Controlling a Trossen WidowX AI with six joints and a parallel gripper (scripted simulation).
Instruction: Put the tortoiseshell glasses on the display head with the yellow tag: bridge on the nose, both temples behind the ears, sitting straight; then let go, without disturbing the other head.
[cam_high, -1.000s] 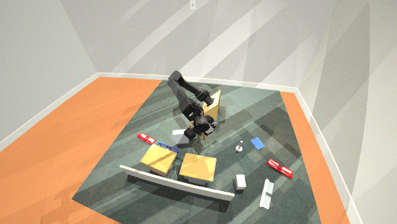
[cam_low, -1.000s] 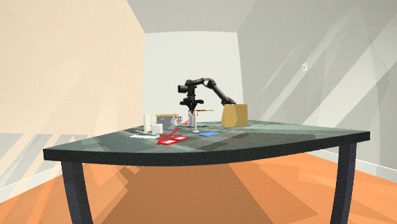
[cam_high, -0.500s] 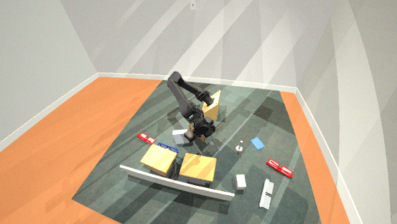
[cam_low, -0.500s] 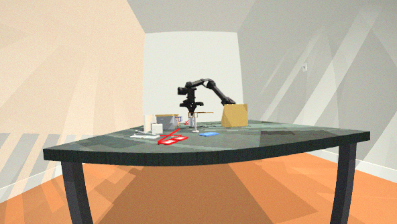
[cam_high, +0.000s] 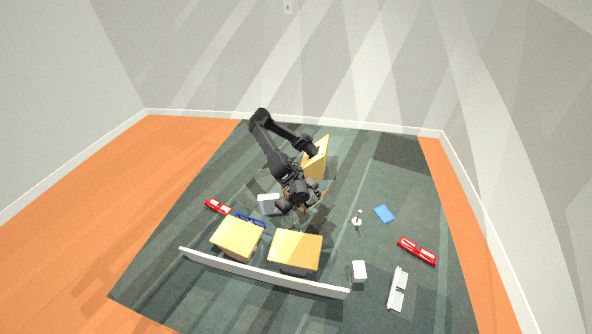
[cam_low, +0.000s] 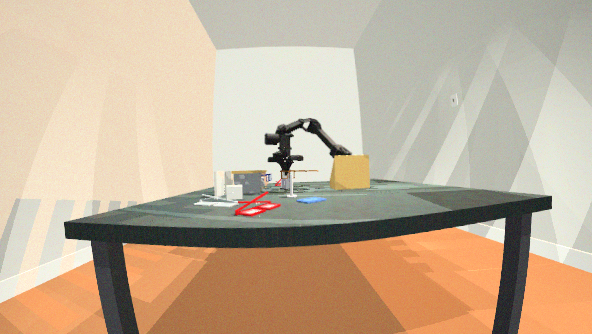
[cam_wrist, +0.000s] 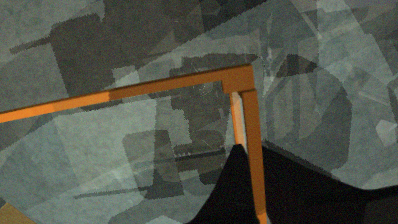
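The tortoiseshell glasses (cam_wrist: 175, 82) (cam_low: 306, 171) show as an orange-brown frame held above the table. My gripper (cam_wrist: 244, 151) (cam_low: 285, 172) is shut on them, near a corner where a temple meets the front in the wrist view. In the top view the arm hides the fingertips. Two yellow-topped blocks, the left one (cam_high: 237, 237) and the right one (cam_high: 295, 248), seem to be the display heads; the gripper is behind them, towards the arm's base. Blue glasses (cam_high: 248, 219) are at the left one. The yellow tag cannot be made out.
A yellow wedge-shaped block (cam_high: 315, 165) (cam_low: 351, 172) stands by the arm. A long white bar (cam_high: 265, 273) runs beside the heads. A small white stand (cam_high: 356, 221), a blue cloth (cam_high: 384, 213), red glasses (cam_high: 417, 251), white glasses (cam_high: 397, 293) and a white block (cam_high: 359, 271) lie to the right.
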